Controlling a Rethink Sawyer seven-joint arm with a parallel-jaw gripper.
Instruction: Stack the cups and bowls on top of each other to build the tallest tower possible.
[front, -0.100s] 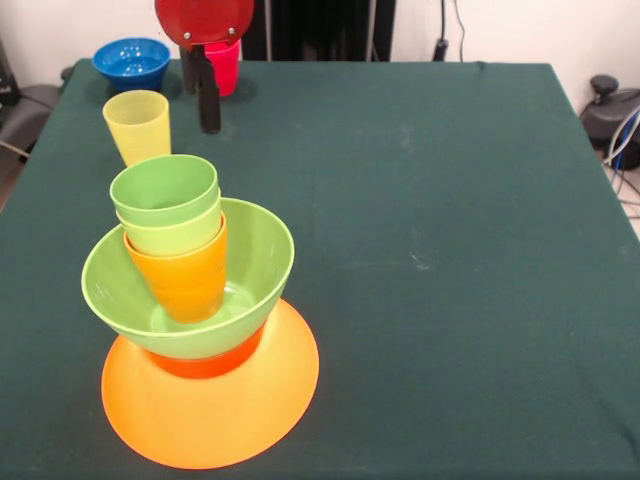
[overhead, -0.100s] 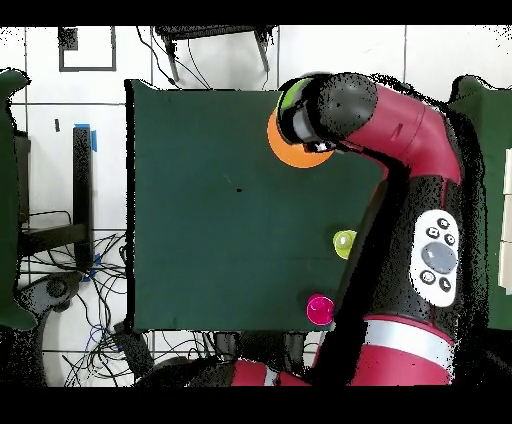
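Three cups sit nested in the tower (front, -0.100s: 200, 330): a green cup (front, -0.100s: 165, 188) on top, a paler lime green cup (front, -0.100s: 175, 235) under it, and an orange cup (front, -0.100s: 185, 275) at the bottom. The orange cup stands inside the lime green bowl (front, -0.100s: 255, 265), which rests on a small orange-red bowl (front, -0.100s: 210, 362), itself on the inverted large orange bowl (front, -0.100s: 215, 410) that forms the base.

Beyond the tower, toward the table's far edge, stand the yellow cup (front, -0.100s: 137, 123), the blue bowl (front, -0.100s: 131, 62) and the red cup (front, -0.100s: 226, 62). The gripper (front, -0.100s: 205, 100) hangs above the tower, well apart from the red cup. Its dark fingers are fully open with nothing between them.

Hazards, as judged:
- The nested cups lean off-centre toward one wall of the lime green bowl. Added weight on that side may tip the bowl on its narrow orange-red support.
- The lime green bowl overhangs the orange-red bowl. A sideways nudge during placement may slide it off.
- A descent onto the red cup with the fingers not spread may knock it over or push it toward the table (front, -0.100s: 430, 230) edge.
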